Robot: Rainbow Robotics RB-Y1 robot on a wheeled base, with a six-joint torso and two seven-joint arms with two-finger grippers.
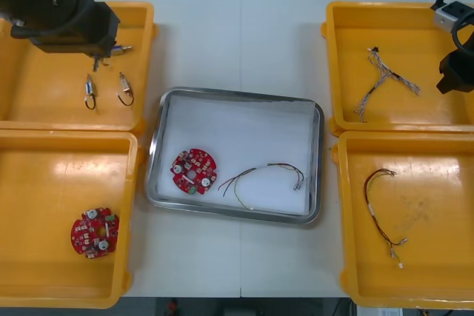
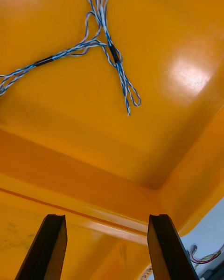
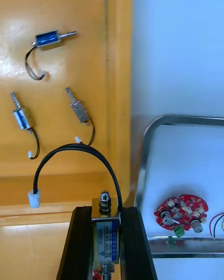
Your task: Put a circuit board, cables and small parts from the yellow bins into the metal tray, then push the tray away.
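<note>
My left gripper (image 3: pixel 106 242) is shut on a small metal part (image 3: pixel 106 231) with a looped black wire, held above the far left yellow bin (image 1: pixel 44 101). Three more small metal parts (image 3: pixel 79 111) lie on that bin's floor beyond the fingers. The metal tray (image 1: pixel 159 146) holds a round red circuit board (image 1: pixel 194 170) and a red and yellow cable (image 1: pixel 263 177). My right gripper (image 2: pixel 107 247) hangs open over the far right bin (image 1: pixel 348 20), short of the twisted blue and white cable (image 2: pixel 100 42).
A second red circuit board (image 1: pixel 95 232) lies in the near left bin (image 1: pixel 37 271). A black cable (image 1: pixel 381 212) rests in the near right bin (image 1: pixel 437 257). Bare table runs between the bins and around the tray.
</note>
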